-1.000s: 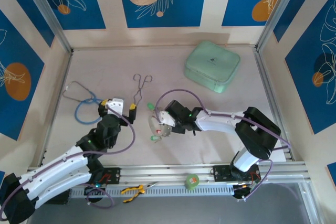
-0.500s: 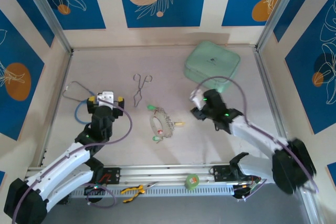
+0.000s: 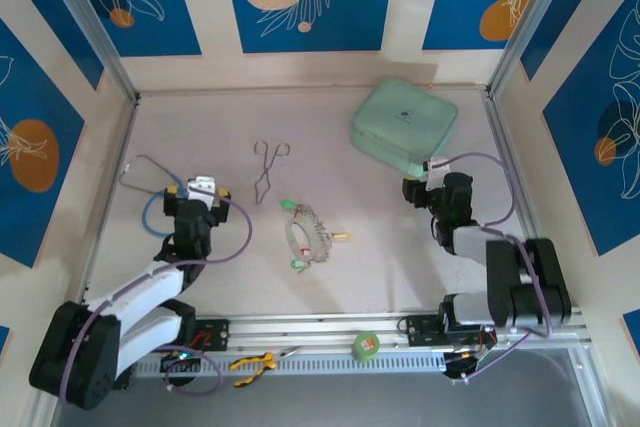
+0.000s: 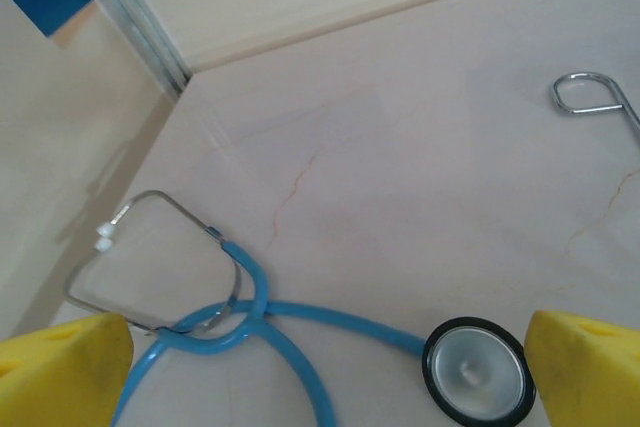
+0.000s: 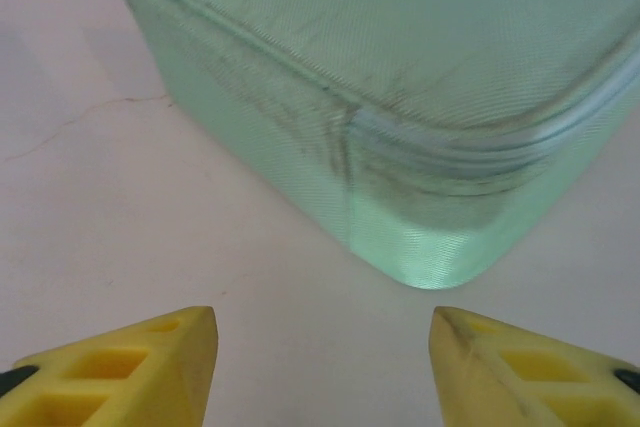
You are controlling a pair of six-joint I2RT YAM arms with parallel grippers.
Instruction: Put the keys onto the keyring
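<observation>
At worktop (image 3: 200, 117) centre: keyring (image 3: 294, 237) lies flat with keys (image 3: 342, 237) splayed around it. They're too small to tell which are threaded on. Bare surface on all sides, forceps (image 3: 268, 169) just behind. Left end effector (image 3: 201, 192) is released wide and empty, by the stethoscope (image 4: 270, 317) near the left wall; keyring well to its right. Right end effector (image 5: 322, 332) is released and empty, close to the green case (image 5: 420, 97) corner; keyring well to its left.

Case (image 5: 420, 67): we see fine-woven cloth, matt.
Table (image 4: 420, 157): we read it smooth, matt, faintly veined.
Stethoscope (image 4: 258, 309): glossy plastic tube, shiny metal.
Forceps (image 3: 268, 173): bright metal.
</observation>
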